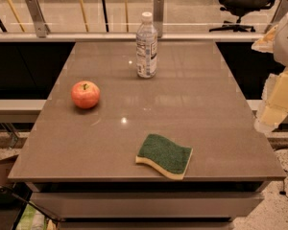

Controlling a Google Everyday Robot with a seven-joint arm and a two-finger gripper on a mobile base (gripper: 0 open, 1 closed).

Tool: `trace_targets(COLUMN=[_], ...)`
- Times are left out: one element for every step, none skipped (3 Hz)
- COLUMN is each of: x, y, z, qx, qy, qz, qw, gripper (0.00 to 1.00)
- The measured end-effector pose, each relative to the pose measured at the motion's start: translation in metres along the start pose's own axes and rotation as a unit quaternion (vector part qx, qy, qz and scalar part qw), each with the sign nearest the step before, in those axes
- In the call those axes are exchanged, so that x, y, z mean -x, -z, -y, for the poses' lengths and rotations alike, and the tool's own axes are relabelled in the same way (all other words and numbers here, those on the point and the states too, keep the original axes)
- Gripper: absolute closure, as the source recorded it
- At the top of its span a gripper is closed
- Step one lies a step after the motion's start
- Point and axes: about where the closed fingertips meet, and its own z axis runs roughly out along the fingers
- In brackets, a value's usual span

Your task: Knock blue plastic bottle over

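Note:
The blue plastic bottle (146, 45) stands upright near the far edge of the grey table (206, 104), at its middle. It is clear and ribbed, with a white cap and a pale label. My gripper (272, 110) hangs at the right edge of the view, beside the table's right edge and off its surface. It is well to the right of the bottle and nearer to me, not touching anything.
A red apple (85, 94) sits on the left half of the table. A green and yellow sponge (164, 155) lies near the front edge. A glass railing (86, 13) runs behind the table, and an office chair (245, 4) stands beyond it.

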Motion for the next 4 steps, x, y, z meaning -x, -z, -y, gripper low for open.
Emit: trace_targets(x=[0.000, 0.002, 0.006, 0.005], y=[0.000, 0.004, 0.009, 0.012], z=[0.000, 0.005, 0.022, 0.048], qx=[0.000, -0.003, -0.011, -0.022], qy=[0.000, -0.008, -0.019, -0.032], qz=[0.000, 0.012, 0.048, 0.103], qw=[1.0000, 0.9999, 0.9986, 0.9939], gripper=[0.00, 0.00, 0.00, 0.00])
